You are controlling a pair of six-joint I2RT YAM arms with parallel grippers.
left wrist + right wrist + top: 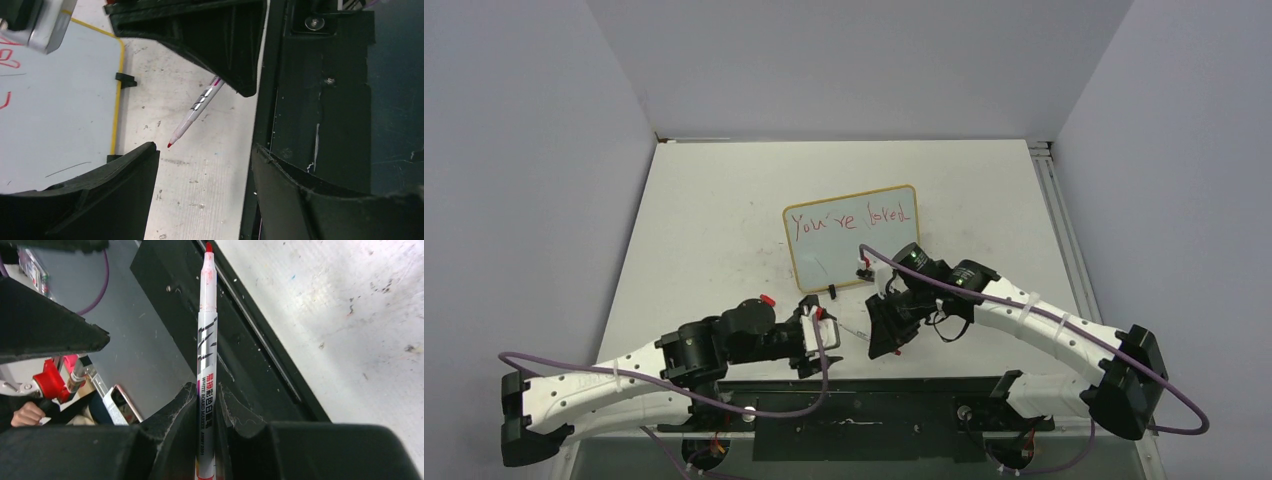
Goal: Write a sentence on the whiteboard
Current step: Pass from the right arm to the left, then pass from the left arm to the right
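Right gripper (206,395) clamped tight on marker (206,350), red tip aimed toward left gripper, not at whiteboard (844,262), which sits just behind its fingers. Left gripper (202,150) wide apart, empty, marker tip just ahead. Sentence (849,218) along board's top.

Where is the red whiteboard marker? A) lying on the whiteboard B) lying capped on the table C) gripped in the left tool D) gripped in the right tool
D: the right wrist view shows the right tool shut on the red whiteboard marker, tip bare; the left tool is open and empty.
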